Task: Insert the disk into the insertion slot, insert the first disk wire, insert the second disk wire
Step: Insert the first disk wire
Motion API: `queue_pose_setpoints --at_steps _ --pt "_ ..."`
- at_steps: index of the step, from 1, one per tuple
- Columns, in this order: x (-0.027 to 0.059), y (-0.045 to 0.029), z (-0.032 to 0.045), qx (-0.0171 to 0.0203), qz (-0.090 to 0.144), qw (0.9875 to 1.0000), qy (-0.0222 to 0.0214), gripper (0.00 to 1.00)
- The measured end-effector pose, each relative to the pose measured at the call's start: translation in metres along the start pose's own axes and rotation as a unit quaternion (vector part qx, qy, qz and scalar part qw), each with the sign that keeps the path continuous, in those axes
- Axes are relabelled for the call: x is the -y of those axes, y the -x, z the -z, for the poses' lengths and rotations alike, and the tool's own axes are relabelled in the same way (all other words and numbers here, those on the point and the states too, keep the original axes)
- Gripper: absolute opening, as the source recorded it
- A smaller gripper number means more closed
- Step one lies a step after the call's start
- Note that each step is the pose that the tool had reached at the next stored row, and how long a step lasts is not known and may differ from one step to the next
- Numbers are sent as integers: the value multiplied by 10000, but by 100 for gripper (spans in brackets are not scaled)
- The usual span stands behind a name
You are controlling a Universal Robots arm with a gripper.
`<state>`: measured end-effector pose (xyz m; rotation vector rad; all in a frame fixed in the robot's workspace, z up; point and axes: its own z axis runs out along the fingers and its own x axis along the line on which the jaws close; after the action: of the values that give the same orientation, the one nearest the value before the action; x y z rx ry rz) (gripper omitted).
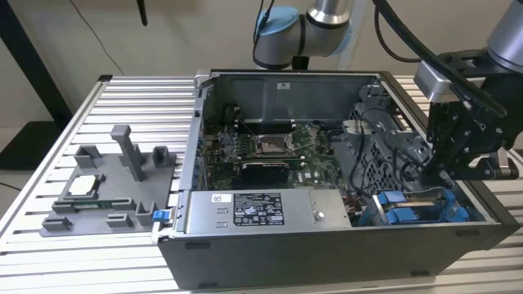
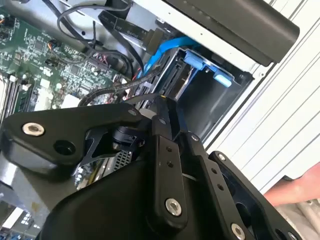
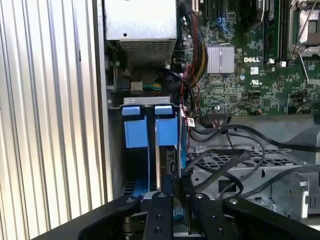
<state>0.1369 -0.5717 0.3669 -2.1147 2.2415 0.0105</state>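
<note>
The silver-grey disk in its bright blue plastic frame [image 3: 166,132] is sitting in the narrow grey metal slot [image 3: 150,102]. The black gripper [image 3: 172,184] is hanging right at it, fingers pressed together. It could be snagging the loose black wires [image 3: 225,160] crowding close by.

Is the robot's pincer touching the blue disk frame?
Cannot tell. In the first wrist view the pincer overlaps the blue disk frame, but its black body hides where they would meet.
</note>
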Motion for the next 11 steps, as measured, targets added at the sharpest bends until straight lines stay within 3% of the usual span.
queue_pose_setpoints --at_steps 3,11 --pt "2 -2 -31 6 9 10000 -67 0" --pt "36 -5 -151 8 53 9999 -93 0"
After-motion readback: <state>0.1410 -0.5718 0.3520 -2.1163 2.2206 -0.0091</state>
